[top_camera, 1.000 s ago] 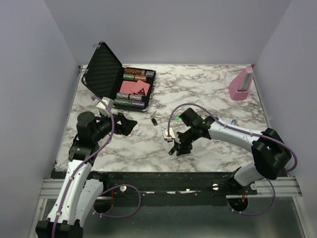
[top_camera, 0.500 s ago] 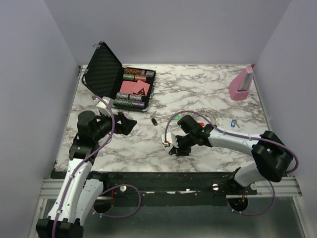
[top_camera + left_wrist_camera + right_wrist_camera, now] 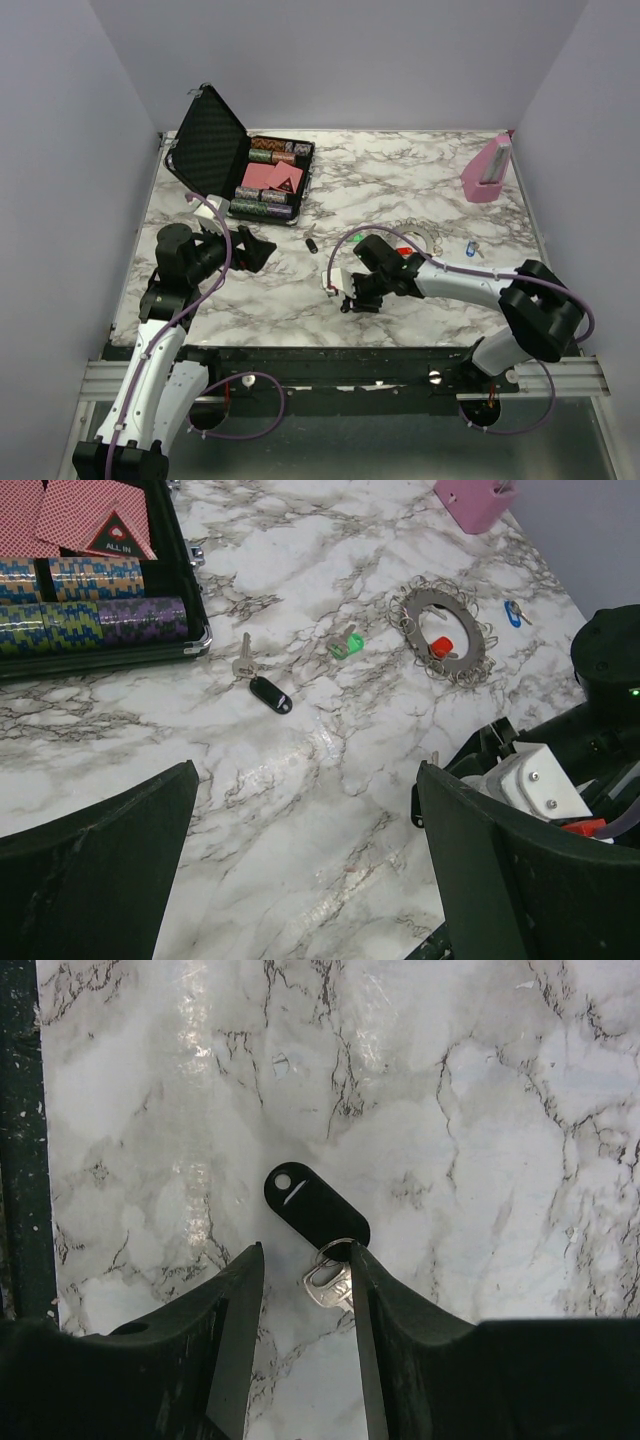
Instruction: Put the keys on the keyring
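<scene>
Grey-veined white table (image 3: 330, 800), black-headed key (image 3: 270, 693), green-headed key (image 3: 346, 646), seemingly blue-headed key (image 3: 513, 611).

Glossy marbled table (image 3: 480, 1110), silvery metal keyring (image 3: 418, 610), black plastic key (image 3: 315, 1208)

black case (image 3: 212, 150) open at upper left of the top view, lid tilted up, poker chip rows (image 3: 90, 620) and red cards (image 3: 272, 178) inside; pink stand (image 3: 487, 172) upper right, well apart from it; both on marble table (image 3: 400, 165)
</scene>
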Available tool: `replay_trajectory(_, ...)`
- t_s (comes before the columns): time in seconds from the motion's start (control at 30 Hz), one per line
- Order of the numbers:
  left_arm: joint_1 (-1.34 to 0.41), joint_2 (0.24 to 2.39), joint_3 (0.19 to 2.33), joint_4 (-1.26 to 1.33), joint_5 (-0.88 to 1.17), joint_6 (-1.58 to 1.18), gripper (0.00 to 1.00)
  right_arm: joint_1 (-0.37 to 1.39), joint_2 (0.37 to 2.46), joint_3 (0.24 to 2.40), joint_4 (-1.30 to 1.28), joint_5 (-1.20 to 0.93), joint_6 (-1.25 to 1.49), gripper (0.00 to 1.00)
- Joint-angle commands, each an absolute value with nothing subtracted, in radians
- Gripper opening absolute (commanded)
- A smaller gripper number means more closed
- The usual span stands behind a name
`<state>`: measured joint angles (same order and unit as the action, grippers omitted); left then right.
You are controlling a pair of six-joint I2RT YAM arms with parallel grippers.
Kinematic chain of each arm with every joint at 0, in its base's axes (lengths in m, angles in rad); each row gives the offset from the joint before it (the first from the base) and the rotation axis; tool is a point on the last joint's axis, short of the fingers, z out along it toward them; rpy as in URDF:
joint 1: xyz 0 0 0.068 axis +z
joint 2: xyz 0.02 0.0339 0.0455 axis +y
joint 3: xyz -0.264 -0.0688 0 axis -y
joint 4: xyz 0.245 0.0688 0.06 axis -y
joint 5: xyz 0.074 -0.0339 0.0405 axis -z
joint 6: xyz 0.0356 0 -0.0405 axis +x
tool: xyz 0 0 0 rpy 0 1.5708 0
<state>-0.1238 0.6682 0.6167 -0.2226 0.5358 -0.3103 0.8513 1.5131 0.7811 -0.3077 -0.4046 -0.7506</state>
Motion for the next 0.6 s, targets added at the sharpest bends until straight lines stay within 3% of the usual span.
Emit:
replay_trajectory(0.0, -0.115, 0.66, 0.643, -0.213, 0.535, -0.298, 0.99, 0.865, 1.537, 0.761, -0.278, -0.361, -0.736, 0.49)
replay_trajectory(0.57, -0.114, 0.66, 0.641, -0.213, 0.537, -0.298, 0.99, 0.864, 1.555, 0.764, -0.265, -0.322, -0.723, 0.43)
